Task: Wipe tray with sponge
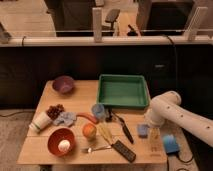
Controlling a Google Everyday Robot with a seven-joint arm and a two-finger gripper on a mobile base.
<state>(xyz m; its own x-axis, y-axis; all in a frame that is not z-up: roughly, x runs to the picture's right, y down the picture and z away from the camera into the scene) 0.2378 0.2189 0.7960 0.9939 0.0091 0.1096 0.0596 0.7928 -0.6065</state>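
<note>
The green tray (pixel 123 92) stands empty at the back right of the wooden table (pixel 45 150). The small light-blue sponge (pixel 143 130) lies flat on the table in front of the tray, near the right edge. My gripper (pixel 155 140) hangs from the white arm (pixel 172 110) just right of the sponge and slightly nearer the front. It points down over the table's front right corner. Its pale fingers stand open with nothing between them, and the sponge is not held.
Left of the sponge lie a black knife (pixel 123 127), a remote (pixel 123 150), a brush (pixel 105 133), an orange (pixel 89 131), a fork and a blue cup (pixel 98 110). Further left are a rag (pixel 65 118), a red bowl (pixel 56 145) and a purple bowl (pixel 63 84). A blue object (pixel 170 144) sits beyond the table's right edge.
</note>
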